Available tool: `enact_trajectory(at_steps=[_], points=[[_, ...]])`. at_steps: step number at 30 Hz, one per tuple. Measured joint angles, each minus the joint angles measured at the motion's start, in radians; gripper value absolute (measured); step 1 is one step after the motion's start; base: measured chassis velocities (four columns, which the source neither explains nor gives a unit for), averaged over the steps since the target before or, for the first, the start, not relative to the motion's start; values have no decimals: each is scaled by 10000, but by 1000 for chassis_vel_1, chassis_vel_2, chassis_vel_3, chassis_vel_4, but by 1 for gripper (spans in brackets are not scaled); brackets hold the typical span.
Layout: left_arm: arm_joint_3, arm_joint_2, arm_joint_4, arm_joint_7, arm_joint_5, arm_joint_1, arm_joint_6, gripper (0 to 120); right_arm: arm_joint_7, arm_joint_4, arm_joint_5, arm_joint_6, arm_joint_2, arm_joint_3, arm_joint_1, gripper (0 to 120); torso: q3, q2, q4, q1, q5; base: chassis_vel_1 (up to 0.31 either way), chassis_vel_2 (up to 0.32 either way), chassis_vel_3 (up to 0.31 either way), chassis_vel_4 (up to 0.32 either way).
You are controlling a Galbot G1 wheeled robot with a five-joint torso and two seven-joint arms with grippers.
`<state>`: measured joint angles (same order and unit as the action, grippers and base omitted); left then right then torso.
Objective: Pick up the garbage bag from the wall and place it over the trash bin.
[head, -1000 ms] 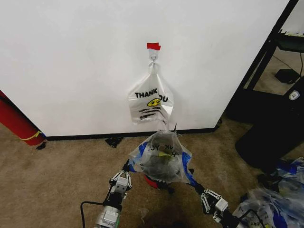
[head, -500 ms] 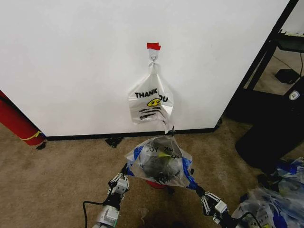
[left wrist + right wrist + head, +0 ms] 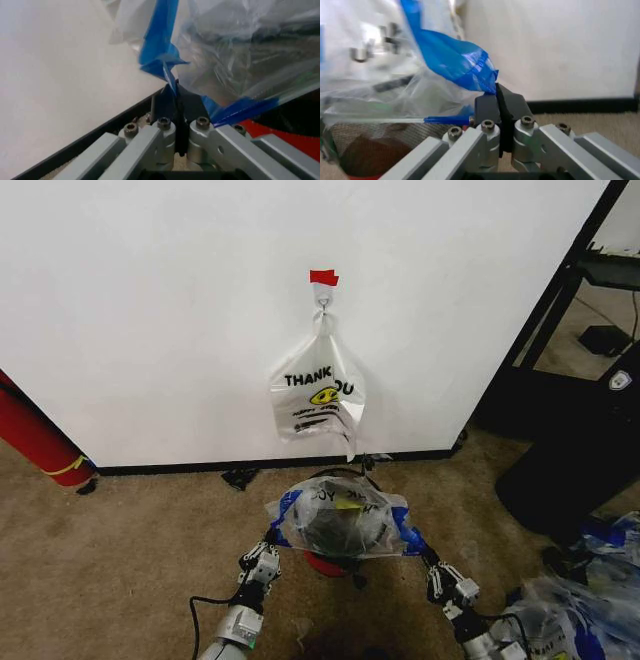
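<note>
The garbage bag (image 3: pixel 340 515), translucent with blue strips, is stretched open over the trash bin (image 3: pixel 325 564), whose dark mesh shows through the plastic and whose red base peeks out below. My left gripper (image 3: pixel 271 537) is shut on the bag's left blue strip, low beside the bin. On the other side, my right gripper (image 3: pixel 421 553) is shut on the right blue strip. The left wrist view shows my left gripper (image 3: pixel 176 90) pinching the blue edge of the garbage bag (image 3: pixel 240 48). In the right wrist view my right gripper (image 3: pixel 496 93) clamps a blue strip of the garbage bag (image 3: pixel 451 62), beside the bin's mesh (image 3: pixel 365 137).
A white "THANK YOU" smiley bag (image 3: pixel 318 395) hangs from a wall hook under red tape (image 3: pixel 323 277), just behind the bin. A red cylinder (image 3: pixel 40 442) leans at the left. A large black object (image 3: pixel 570 465) and a pile of bags (image 3: pixel 575 615) sit on the carpet at the right.
Both grippers have come down and spread apart, pulling the bag lower and wider over the bin. The wall bag has not moved.
</note>
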<state>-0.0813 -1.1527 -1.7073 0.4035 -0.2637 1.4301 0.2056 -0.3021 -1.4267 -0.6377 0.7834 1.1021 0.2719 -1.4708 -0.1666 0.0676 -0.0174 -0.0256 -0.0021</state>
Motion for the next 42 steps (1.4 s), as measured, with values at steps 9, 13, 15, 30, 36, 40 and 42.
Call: enact_trajectory(at_steps=[9,13,15,30,36,40,42], points=[[-87,-1,370,-22,-67,-132,98,0,-767,777,-1163,-641,303,-107,642,0,0,0,0,0,0,0,0,0,0],[-96,45,384,-29,-62,-156,135,0,-1037,1016,-1348,-783,513,-81,1023,0,0,0,-1,0,2,0,0,0,0],[-100,78,366,-35,-42,-149,215,0,-1131,1002,-1349,-807,556,-44,1110,0,0,0,1,-1,1,0,0,0,0],[-626,1115,-663,-1728,-387,537,1860,41,-713,-446,79,-790,-239,791,-77,41,0,0,0,0,1,0,0,0,0],[-1297,1680,-870,-2741,-664,855,2491,63,174,-769,1444,-532,-675,1341,-541,58,1,0,-1,0,1,0,0,0,0],[-1637,1797,-959,-3121,-806,971,2805,76,163,-1083,1674,-461,-819,1508,-750,74,1,0,-1,0,1,0,0,0,0],[-1721,1740,-940,-3170,-822,915,2852,82,163,-1248,1802,-451,-804,1531,-771,82,1,0,0,0,1,0,0,0,0]])
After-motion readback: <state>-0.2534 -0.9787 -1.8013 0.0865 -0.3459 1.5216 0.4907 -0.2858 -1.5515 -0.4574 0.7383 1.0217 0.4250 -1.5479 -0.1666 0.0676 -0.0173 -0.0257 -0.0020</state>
